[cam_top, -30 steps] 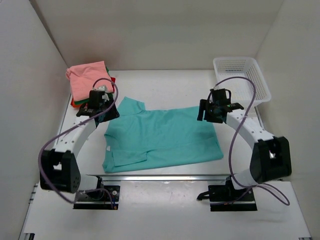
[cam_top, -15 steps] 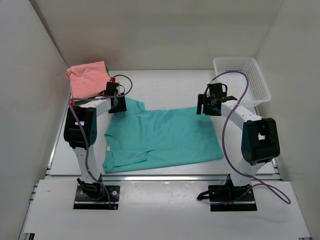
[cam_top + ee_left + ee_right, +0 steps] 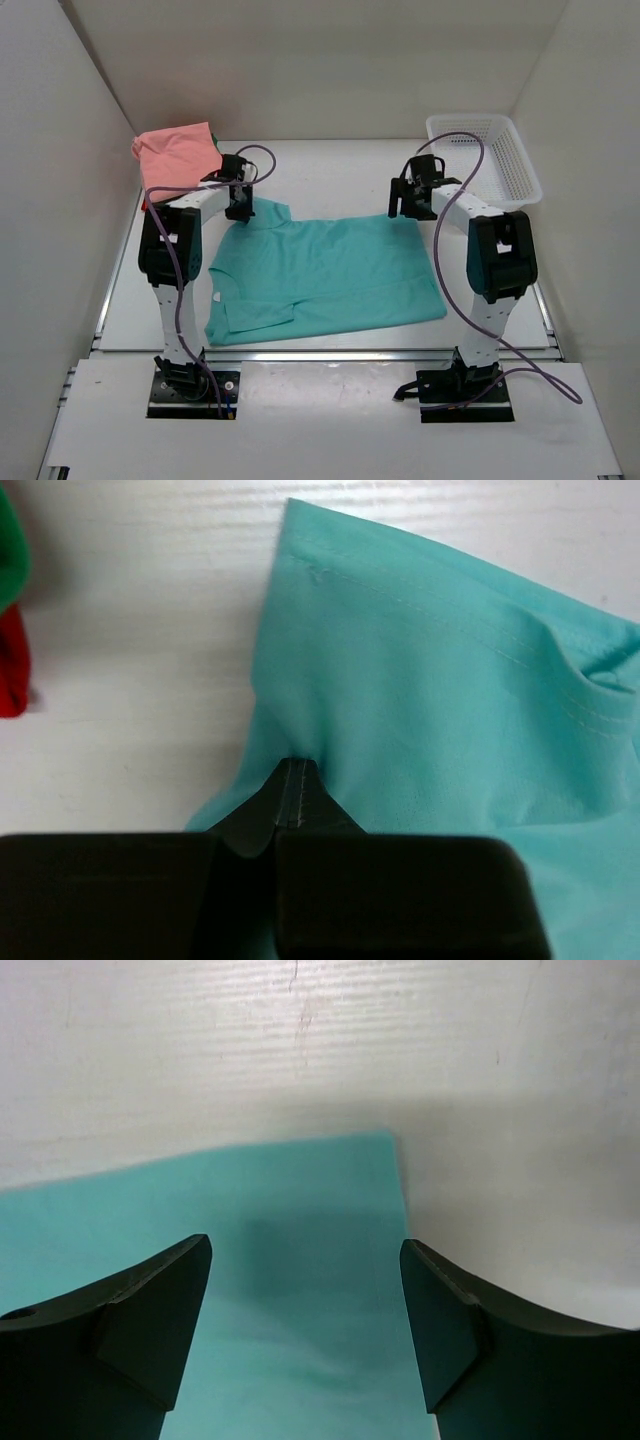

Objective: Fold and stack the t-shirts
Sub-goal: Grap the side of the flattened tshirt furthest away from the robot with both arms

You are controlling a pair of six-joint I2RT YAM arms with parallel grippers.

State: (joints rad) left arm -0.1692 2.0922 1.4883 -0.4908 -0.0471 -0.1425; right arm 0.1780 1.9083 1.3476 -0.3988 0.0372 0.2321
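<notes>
- The teal t-shirt (image 3: pixel 325 275) is spread out flat in the middle of the table (image 3: pixel 330 165). It lies sideways, with the neck to the left and the hem to the right.
- The left gripper (image 3: pixel 295 780) is down on the tee's far-left sleeve. Its jaws are pinched tight on a little ridge of teal fabric, and you can see a seam right at the tips.
- The right gripper (image 3: pixel 305 1310) sits over the tee's far-right hem corner with its jaws wide apart, holding nothing. I can't tell if the tips touch the cloth.
- The folded pile is just off the tee's far-left corner, not touching it. A salmon-pink shirt (image 3: pixel 178 155) is on top, with the edges of a green shirt (image 3: pixel 8 550) and a red shirt (image 3: pixel 10 675) peeking out underneath.
- The white mesh basket (image 3: pixel 485 160) is beyond the tee's far-right corner, well apart.
</notes>
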